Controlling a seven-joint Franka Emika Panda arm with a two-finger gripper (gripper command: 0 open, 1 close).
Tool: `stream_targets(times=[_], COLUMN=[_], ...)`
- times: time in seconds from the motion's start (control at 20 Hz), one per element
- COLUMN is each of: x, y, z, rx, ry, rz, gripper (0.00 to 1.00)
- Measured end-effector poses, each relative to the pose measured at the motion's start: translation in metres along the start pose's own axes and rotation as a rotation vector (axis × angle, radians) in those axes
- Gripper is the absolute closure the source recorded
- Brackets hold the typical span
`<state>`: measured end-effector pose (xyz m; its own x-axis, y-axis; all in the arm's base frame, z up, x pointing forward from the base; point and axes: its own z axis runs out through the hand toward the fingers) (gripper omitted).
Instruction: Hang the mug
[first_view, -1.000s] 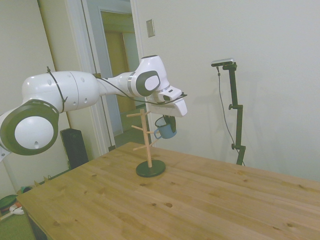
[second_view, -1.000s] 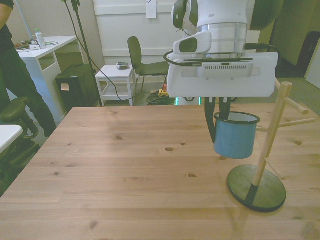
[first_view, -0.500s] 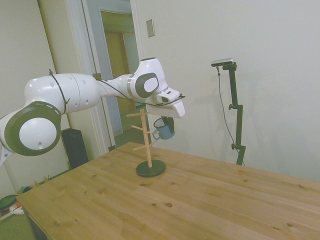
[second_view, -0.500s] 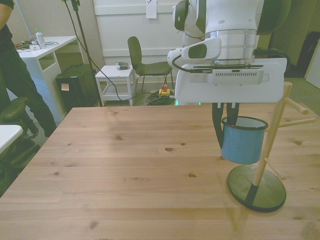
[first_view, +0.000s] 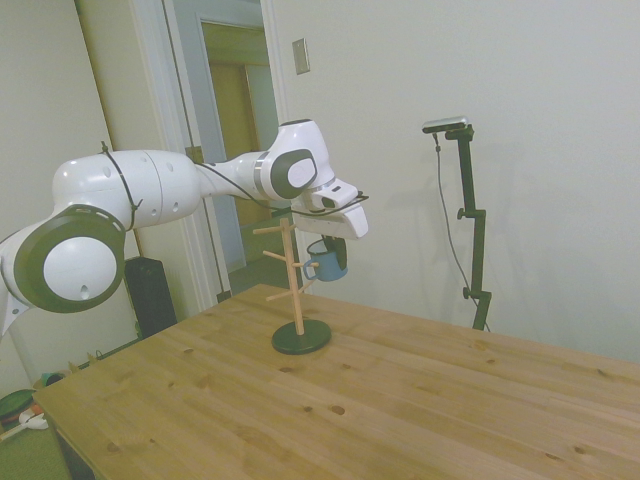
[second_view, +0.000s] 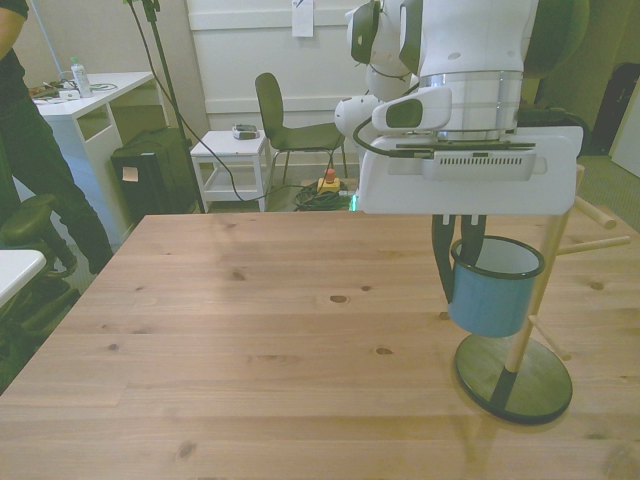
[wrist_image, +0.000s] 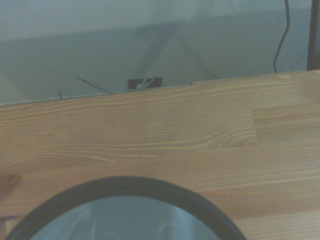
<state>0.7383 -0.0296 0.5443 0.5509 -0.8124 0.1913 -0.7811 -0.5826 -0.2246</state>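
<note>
The mug (second_view: 490, 297) is light blue with a white inside and a dark rim. It hangs upright in the air, held at its rim by my gripper (second_view: 461, 250), which is shut on it. It sits close against the wooden peg stand (second_view: 541, 283), between that stand's pegs and above its dark round base (second_view: 514, 377). In the side view the mug (first_view: 332, 262) hangs just right of the stand (first_view: 294, 280), its loop handle (first_view: 312, 268) turned toward the post. The wrist view shows the mug's dark rim (wrist_image: 125, 182) and part of its inside over the table (wrist_image: 150, 130).
The stand is near the table's edge on the front view's right. Beyond the table on the front view's left are a person (second_view: 22, 150), a black box (second_view: 152, 172), a white side table (second_view: 233, 150) and a chair (second_view: 285, 118).
The arm has carried the mug toward the front view's right and slightly lower, closer to the peg stand's post. The stand has not moved.
</note>
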Motion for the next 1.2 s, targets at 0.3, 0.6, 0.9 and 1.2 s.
stream_targets(times=[0.3,0.6,0.9,1.2], x=[0.002,0.003,0.015,0.035], y=[-0.001,0.000,0.016,0.086], z=[-0.005,-0.008,-0.027,-0.052], rx=[0.006,0.010,0.019,0.027], ry=[0.005,0.010,0.031,0.021], rz=[0.001,0.004,0.031,0.074], gripper=[0.00,0.00,0.00,0.00])
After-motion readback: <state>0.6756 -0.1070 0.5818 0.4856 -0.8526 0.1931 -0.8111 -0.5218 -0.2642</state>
